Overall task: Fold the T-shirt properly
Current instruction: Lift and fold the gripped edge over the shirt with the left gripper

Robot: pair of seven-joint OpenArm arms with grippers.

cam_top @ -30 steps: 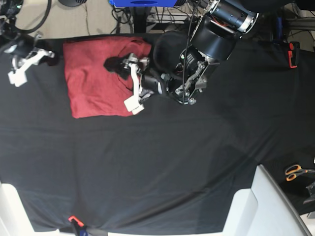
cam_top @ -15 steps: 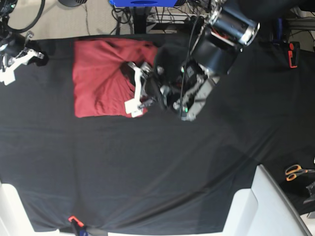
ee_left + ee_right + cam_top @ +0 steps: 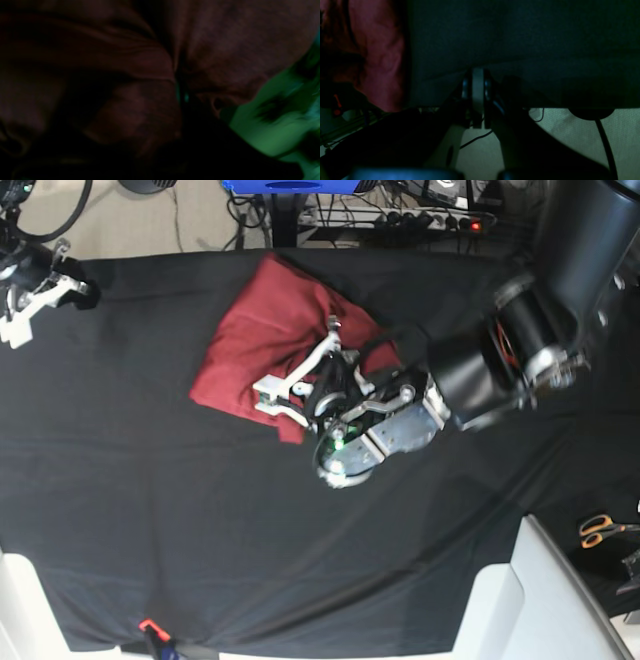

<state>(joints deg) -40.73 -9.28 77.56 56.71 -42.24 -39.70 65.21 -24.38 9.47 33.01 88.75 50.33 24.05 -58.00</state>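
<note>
The maroon T-shirt (image 3: 265, 330) lies folded and skewed on the black table cloth (image 3: 200, 520), a little left of the middle at the back. My left gripper (image 3: 285, 395) sits at the shirt's near right corner with its white fingers pinched on bunched fabric. In the left wrist view the T-shirt (image 3: 140, 110) fills the frame in dark, gathered folds. My right gripper (image 3: 15, 330) rests shut and empty at the far left back corner, well clear of the shirt. In the right wrist view the right gripper (image 3: 477, 75) is shut over the black cloth (image 3: 532, 37), with the T-shirt (image 3: 385, 62) at the left edge.
Orange-handled scissors (image 3: 600, 528) lie at the right edge. A white panel (image 3: 545, 600) stands at the front right. An orange clamp (image 3: 150, 626) grips the cloth's front edge. Cables and a power strip (image 3: 430, 220) run behind the table.
The left gripper has shut on the shirt and dragged it right and toward the front, turning it askew. The left arm swung out to the right. The right gripper stayed at the left corner.
</note>
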